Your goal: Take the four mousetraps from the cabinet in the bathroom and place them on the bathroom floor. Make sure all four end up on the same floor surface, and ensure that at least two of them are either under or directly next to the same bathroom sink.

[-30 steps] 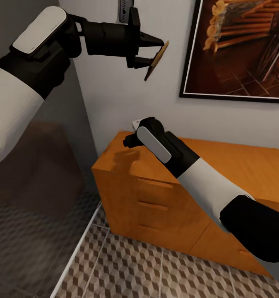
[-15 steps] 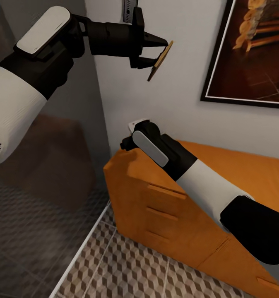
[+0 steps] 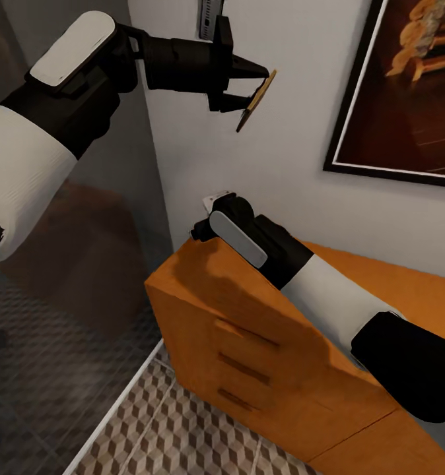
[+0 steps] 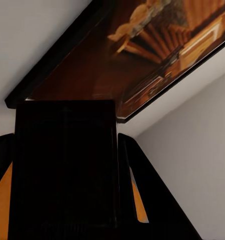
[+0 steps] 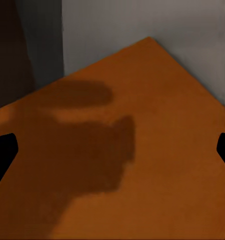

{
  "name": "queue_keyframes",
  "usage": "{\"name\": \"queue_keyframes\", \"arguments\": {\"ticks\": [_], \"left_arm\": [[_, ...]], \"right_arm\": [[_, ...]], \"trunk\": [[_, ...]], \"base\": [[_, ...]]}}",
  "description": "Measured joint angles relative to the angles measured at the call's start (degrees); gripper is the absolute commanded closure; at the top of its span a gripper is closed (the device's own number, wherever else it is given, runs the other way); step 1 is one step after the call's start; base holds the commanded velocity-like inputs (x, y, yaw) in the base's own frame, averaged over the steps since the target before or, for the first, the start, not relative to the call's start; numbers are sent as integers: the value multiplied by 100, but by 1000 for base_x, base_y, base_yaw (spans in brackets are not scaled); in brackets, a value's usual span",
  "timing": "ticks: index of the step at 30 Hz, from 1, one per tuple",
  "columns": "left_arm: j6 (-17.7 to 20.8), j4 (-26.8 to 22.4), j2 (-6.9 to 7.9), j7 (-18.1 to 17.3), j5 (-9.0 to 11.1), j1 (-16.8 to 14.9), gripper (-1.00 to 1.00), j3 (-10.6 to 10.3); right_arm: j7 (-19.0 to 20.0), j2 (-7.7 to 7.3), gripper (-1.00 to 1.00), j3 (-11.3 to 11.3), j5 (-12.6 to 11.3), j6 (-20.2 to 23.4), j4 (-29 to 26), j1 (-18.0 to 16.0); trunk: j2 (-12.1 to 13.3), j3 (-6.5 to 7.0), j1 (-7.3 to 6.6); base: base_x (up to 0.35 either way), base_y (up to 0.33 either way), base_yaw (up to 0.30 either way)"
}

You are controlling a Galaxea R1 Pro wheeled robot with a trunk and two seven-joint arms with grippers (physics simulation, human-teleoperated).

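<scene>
One mousetrap (image 3: 256, 100) is held clamped in the left gripper (image 3: 249, 82), raised near the wall above the cabinet (image 3: 249, 356). The right gripper (image 5: 112, 145) is spread open, empty. No mousetrap is seen placed on the bathroom floor (image 3: 176, 435).

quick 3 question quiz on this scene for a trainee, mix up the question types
1. True or false: the left gripper holds a mousetrap up in front of the wall.
2. What does the right gripper hover over?
A. the floor
B. the cabinet top
C. the picture
3. Fill in: the right gripper's fingers stand wide apart, so it is ____.

Key
1. True. The flat trap is pinched at the fingertips, tilted, well above the cabinet.
2. B. The right wrist view looks onto the bare orange top with the arm's shadow on it.
3. open
</scene>
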Motion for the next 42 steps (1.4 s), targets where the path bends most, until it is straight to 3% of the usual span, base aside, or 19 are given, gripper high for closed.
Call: {"name": "queue_keyframes", "arguments": {"ticks": [8, 12, 14, 15, 17, 23, 24, 25, 29, 32, 34, 36, 42], "left_arm": [[0, -6, -2, 28, 8, -1, 100, 2], [0, -15, 3, 30, 8, -2, 100, 6], [0, -5, 4, 30, 4, -2, 100, 4], [0, 2, 4, 31, 12, -2, 100, 0], [0, 4, 4, 30, 15, -2, 100, 3], [0, 6, 4, 30, 5, -2, 100, -1], [0, 12, 6, 31, 5, -2, 100, -3], [0, 15, 5, 30, 2, 1, 100, -3], [0, 20, 3, 30, 2, 20, 100, -7], [-14, 21, -1, 30, 1, 40, 100, -8], [-44, 18, -2, 30, 4, 47, 100, -10], [-54, 14, -2, 30, 3, 53, 100, -14], [-61, 13, -4, 46, 0, 77, 100, -20]], "right_arm": [[7, 0, -100, 6, -4, 7, -8, 3], [134, -39, -100, 4, -53, 23, -536, 3], [194, -257, -100, 5, -57, 30, -890, 3], [227, -522, -100, 91, -58, 32, -1142, 12], [239, -593, -100, 132, -91, 26, -1194, 27], [248, -988, -100, 176, -548, 41, -1363, 38], [247, -1277, -100, 223, -654, 62, -1482, 40], [247, -1428, -100, 295, -704, 55, -1509, 40], [311, -1821, -100, 625, -746, 46, -1567, 40], [658, -2102, -100, 1025, -741, 38, -1676, 38], [1171, -2430, -100, 1231, -697, 38, -1790, 38], [1516, -2639, -100, 1294, -675, 32, -1836, 35], [1895, -2975, -100, 1353, -642, 26, -1959, 32]], "trunk": [[0, 0, 1], [0, 0, 2], [0, 0, 2], [0, 0, 2], [0, 0, 2], [0, 0, 2], [0, 0, 2], [0, 0, 2], [0, 0, 2], [0, 0, 2], [0, 0, 2], [0, 0, 2], [0, 0, 2]], "base": [[158, -242, 2], [21, -32, 0], [4, -6, 0], [1, -1, 0], [0, 0, 0], [0, 0, 0], [0, 0, 0], [0, 0, 0], [0, 0, 0], [0, 0, 0], [0, 0, 0], [0, 0, 0], [0, 0, 0]]}}
